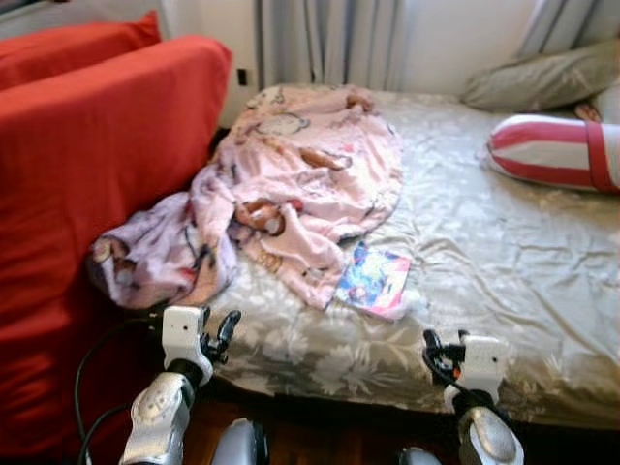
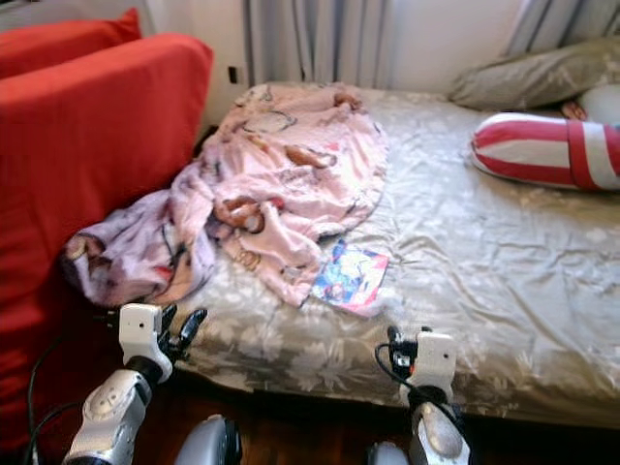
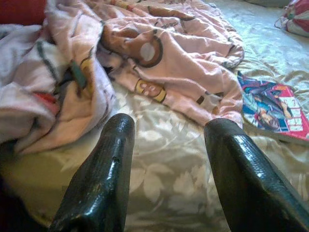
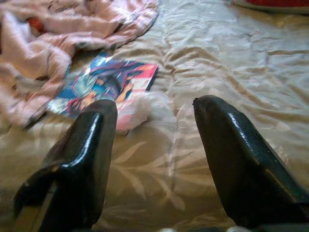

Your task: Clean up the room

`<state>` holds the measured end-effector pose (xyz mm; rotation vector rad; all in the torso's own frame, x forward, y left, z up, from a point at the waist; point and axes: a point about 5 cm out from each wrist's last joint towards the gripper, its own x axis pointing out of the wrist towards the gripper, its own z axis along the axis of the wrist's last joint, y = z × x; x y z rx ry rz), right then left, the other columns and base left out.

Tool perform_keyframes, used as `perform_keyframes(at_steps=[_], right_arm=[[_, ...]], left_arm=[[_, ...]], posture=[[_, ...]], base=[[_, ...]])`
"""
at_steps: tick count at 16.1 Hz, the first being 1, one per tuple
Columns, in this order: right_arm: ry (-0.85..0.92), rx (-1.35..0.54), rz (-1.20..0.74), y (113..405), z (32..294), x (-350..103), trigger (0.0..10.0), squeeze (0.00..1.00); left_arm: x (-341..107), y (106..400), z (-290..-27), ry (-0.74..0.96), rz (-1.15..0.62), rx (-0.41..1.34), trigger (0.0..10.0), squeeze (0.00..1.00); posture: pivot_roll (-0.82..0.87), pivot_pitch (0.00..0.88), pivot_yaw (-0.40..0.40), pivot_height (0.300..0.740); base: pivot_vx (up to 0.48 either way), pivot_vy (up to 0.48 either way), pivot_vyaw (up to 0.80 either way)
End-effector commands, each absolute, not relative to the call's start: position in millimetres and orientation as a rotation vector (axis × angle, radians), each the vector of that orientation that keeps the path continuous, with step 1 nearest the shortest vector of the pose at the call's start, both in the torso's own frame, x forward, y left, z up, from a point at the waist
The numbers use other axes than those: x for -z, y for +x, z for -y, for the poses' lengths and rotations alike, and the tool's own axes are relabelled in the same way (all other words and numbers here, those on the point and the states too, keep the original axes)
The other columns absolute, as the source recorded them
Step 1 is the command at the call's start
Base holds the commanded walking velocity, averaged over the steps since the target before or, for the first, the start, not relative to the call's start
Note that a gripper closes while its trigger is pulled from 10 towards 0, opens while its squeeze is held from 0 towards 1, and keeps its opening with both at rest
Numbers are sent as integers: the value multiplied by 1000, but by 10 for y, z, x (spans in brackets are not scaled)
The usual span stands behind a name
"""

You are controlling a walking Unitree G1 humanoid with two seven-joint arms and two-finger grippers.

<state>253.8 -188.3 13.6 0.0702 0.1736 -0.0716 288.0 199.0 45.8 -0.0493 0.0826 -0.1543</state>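
Blanket (image 1: 300, 184) | head view: pink, rumpled on bed (image 1: 504, 271), 11 o'clock, spilling toward red sofa (image 1: 97, 165); comic book (image 1: 373, 281) at 12 | left wrist: left gripper (image 3: 169, 159) fingers apart, empty, short of blanket | right wrist: right gripper (image 4: 154, 154) fingers apart, near book | step: approach; next likely reach, grasp blanket edge.

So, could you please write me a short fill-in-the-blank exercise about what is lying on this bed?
1. The crumpled pink blanket spills off the bed toward the ____ sofa.
2. The colourful comic book lies flat beside the blanket's ____ edge.
3. Near the grey pillow lies a cushion with red and ____ stripes.
4. The left gripper and right gripper both have their fingers ____.

Missing words: red; near; white; open
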Motion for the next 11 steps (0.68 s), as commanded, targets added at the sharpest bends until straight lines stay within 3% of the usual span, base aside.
perform_keyframes(at_steps=[1,5,9,11], right_arm=[[53,59,-166,2551,1886,-150,10000,0],[38,26,-161,2542,1856,-154,10000,0],[65,68,-174,2550,1896,-139,10000,0],[66,141,-203,2565,1970,-112,10000,0]], left_arm=[[-515,2921,-1975,-46,-69,162,10000,0],[-521,2922,-1957,-53,-65,163,10000,0],[-517,2920,-1945,-57,-66,167,10000,0],[-518,2916,-1919,-60,-61,176,10000,0]], posture=[[-7,69,5,601],[-5,73,2,601],[-8,72,3,601],[-7,71,4,601]], base=[[368,0,0],[366,0,756],[370,0,0],[124,0,0]])
